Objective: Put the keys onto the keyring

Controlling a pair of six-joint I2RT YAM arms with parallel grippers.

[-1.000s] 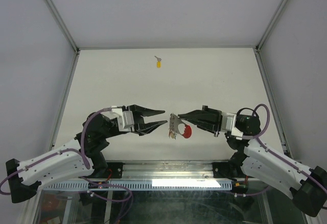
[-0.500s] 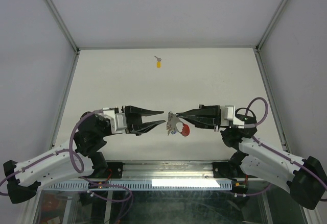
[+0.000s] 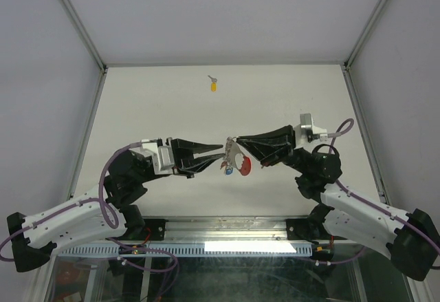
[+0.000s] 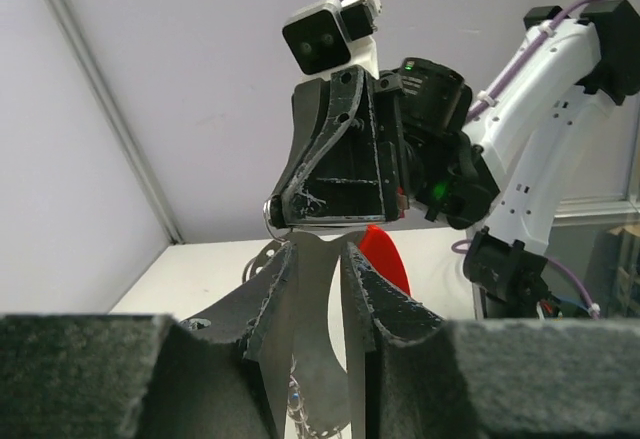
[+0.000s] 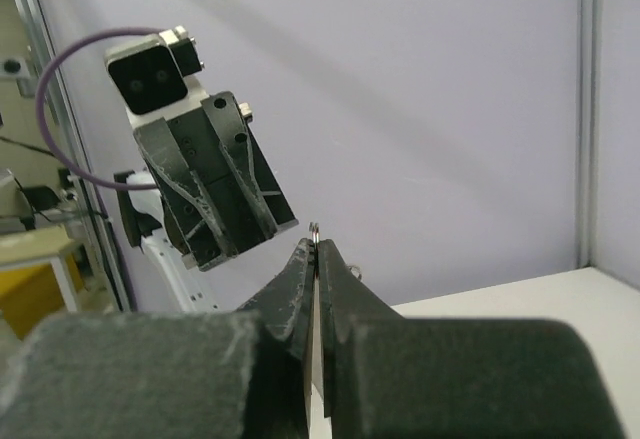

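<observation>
While right tool (image 3: 231, 141) stays clamped on keyring (image 3: 245, 170), left tool (image 3: 221, 153) has neared, jaws narrower, apart.

White arms (image 3: 69, 219), blk joints (image 3: 125, 184) — purple cables (image 3: 103, 188)

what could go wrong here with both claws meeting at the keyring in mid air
1. The right claw pinches the keyring by its flat metal plate at its very tips. A tug from the left claw could pull it free and drop it.
2. The two claws' tips are nearly touching, so they might collide.
3. The yellow key lies far back on the table, off the ring.
</observation>
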